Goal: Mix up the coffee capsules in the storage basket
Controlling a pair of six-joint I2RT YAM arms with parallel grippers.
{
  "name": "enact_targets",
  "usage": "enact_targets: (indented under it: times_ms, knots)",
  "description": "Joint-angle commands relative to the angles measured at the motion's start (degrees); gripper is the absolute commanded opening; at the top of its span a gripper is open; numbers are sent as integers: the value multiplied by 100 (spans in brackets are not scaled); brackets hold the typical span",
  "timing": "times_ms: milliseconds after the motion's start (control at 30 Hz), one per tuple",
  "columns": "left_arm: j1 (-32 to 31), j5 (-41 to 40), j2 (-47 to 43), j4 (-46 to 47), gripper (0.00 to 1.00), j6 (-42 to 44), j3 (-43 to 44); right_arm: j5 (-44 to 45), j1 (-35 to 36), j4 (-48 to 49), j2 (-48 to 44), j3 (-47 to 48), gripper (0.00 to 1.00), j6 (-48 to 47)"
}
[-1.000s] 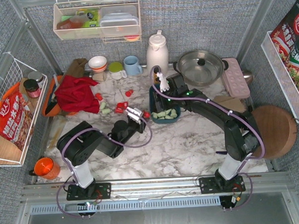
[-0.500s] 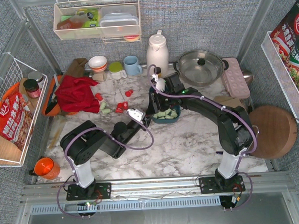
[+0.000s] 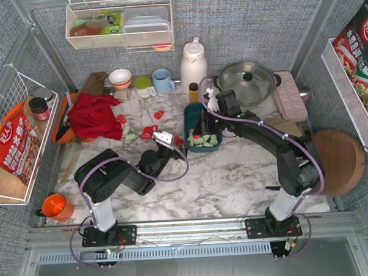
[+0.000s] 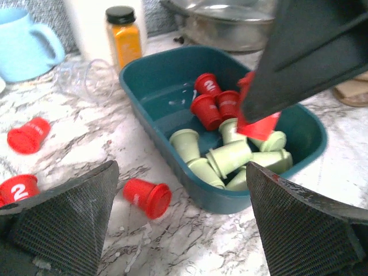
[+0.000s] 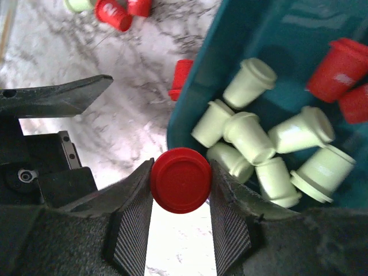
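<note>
The teal storage basket (image 3: 187, 122) (image 4: 230, 200) (image 5: 190, 123) sits mid-table with several mint green coffee capsules (image 4: 230, 156) (image 5: 248, 138) and a few red ones (image 4: 214, 104) (image 5: 338, 69) inside. My right gripper (image 3: 203, 126) (image 5: 180, 172) hangs over the basket's near end, shut on a red capsule (image 5: 180, 180) (image 4: 259, 124). My left gripper (image 3: 167, 139) (image 4: 184, 230) stands wide open just left of the basket, holding nothing. A red capsule (image 4: 148, 197) (image 3: 179, 140) lies on the table ahead of it. More loose capsules (image 3: 148, 131) lie further left.
A yellow spice jar (image 4: 123, 35) and a light-blue mug (image 3: 163, 81) stand behind the basket, near a white jug (image 3: 193, 64) and a steel pot (image 3: 247, 83). A red cloth (image 3: 94, 114) lies at the left. A round wooden board (image 3: 339, 162) is at the right.
My left gripper has opened wide beside the basket. My right gripper has closed on a red capsule.
</note>
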Motion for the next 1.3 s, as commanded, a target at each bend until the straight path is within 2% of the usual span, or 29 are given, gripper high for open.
enact_targets:
  times_ms: [0,100,167,233,433,633,800,1000,1133,1267]
  knots:
    - [29,-937,-104,-1617,99,-439,477,1389,28,161,-329,-189,34,-237]
    - [82,-1703,-116,-3538,100,-999,1231,2024,47,52,-437,-262,44,-564]
    - [135,-1883,-27,-4343,99,-1264,1662,2260,73,-14,-440,-253,49,-779]
    - [160,-1937,49,-4698,97,-1417,1890,2435,124,-55,-416,-233,57,-976]
    - [307,-1814,228,-5285,92,-1843,2219,2816,325,-187,-436,-160,67,-1300]
    - [517,-1334,250,-5510,88,-2084,2282,2814,382,-214,-603,-158,69,-1368]
    - [528,-796,-109,-4655,87,-2150,1889,2823,402,-219,-633,-155,69,-1412]
    - [527,-139,-452,-4373,93,-2262,1890,2832,414,-394,-410,-6,70,-1475]
    - [524,-456,-661,-4301,93,-2495,1751,2824,409,-414,-379,8,70,-1506]
    - [532,-1465,-965,-5093,79,-2927,1641,2840,417,-422,-431,0,70,-1544]
